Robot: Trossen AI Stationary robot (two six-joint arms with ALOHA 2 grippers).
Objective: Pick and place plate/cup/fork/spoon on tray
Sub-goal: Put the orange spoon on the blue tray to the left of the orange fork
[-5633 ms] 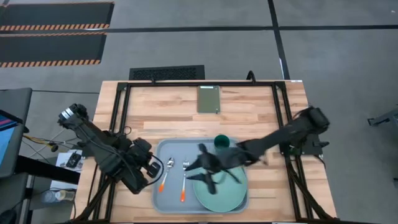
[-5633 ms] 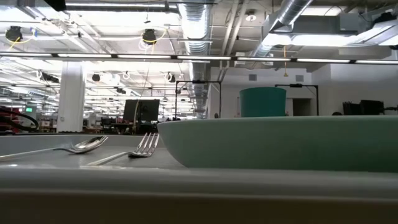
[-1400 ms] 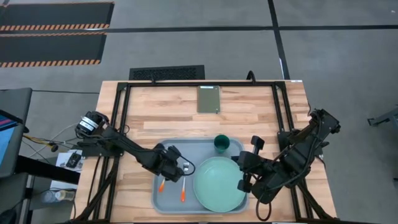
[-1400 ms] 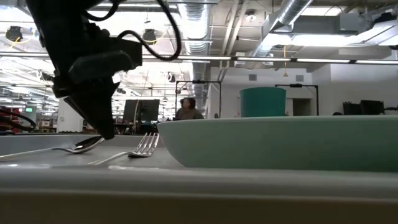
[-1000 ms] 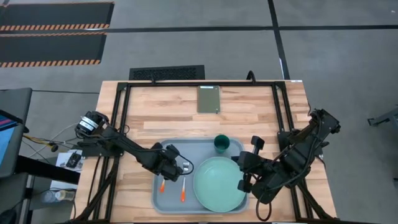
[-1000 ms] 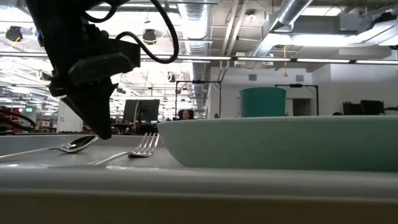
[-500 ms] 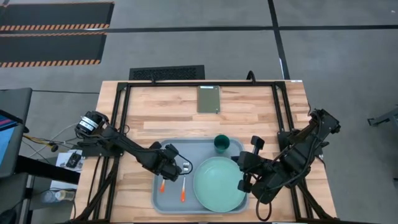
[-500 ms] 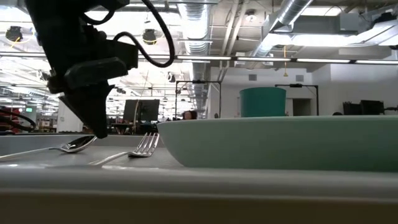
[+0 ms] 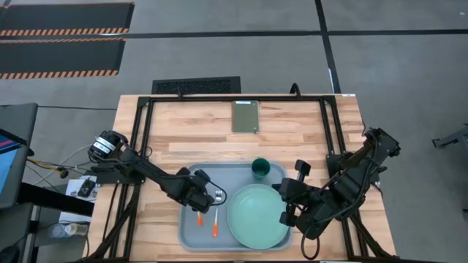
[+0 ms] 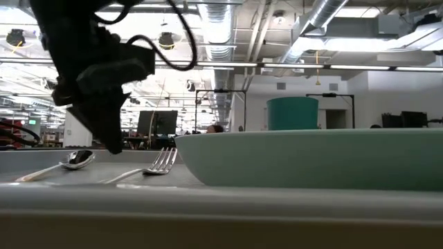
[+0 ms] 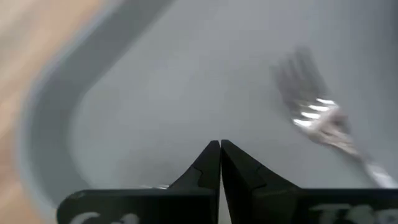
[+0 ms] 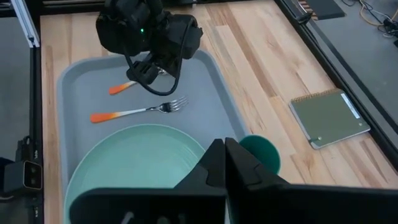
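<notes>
The grey-blue tray (image 9: pixel 191 175) holds the mint plate (image 9: pixel 257 214), the teal cup (image 9: pixel 260 169), the fork (image 9: pixel 216 218) and the spoon (image 9: pixel 199 218). The fork and spoon lie flat on the tray's left half, orange handles toward the near edge. My left gripper (image 9: pixel 208 196) is shut and points down over the spoon's bowl end. In the low view its tip (image 10: pixel 114 149) stands just right of the spoon's bowl (image 10: pixel 76 160). My right gripper (image 9: pixel 287 212) is shut and empty by the plate's right rim. My left gripper points down with shut fingers (image 11: pixel 219 149) close beside the spoon's bowl. The low view shows a small gap between them, so I cannot tell whether they touch. The spoon lies flat on the tray.
An olive-green notebook (image 9: pixel 246 116) lies at the table's far middle. Black frame rails run along the table's left, right and far sides. Bare wood shows left and right of the tray.
The spoon has turned on the tray: its bowl has slid toward the table's left edge and its orange handle end has swung right, toward the fork. My left gripper has stayed shut over the bowl end. The fork, plate and cup have not moved.
</notes>
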